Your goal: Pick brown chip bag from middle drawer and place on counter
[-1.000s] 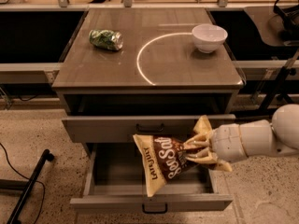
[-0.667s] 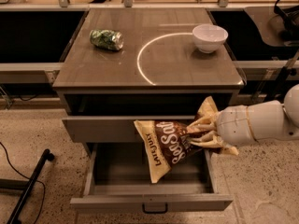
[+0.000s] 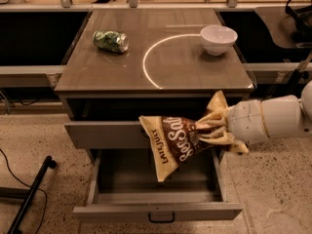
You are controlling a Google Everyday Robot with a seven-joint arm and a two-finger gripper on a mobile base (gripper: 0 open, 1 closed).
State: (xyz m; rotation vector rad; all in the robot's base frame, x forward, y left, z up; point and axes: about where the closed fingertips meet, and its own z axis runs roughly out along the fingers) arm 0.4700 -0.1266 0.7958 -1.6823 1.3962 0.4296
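Cream gripper [image 3: 209, 129], over the grey drawer [image 3: 117, 212], grips a dark brown bag [image 3: 174, 143] with cream lettering; grey-brown counter [image 3: 187, 74] has a pale arc [image 3: 146, 67], white bowl [image 3: 218, 38], green can [image 3: 110, 40].

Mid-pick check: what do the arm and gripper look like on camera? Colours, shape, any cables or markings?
The arm, at the right edge, is a thick white cylinder in rounded segments with a thin seam between them. The gripper, at the brown chip bag, has slim cream-tan fingers fanning out from a white wrist. No cables or markings show.
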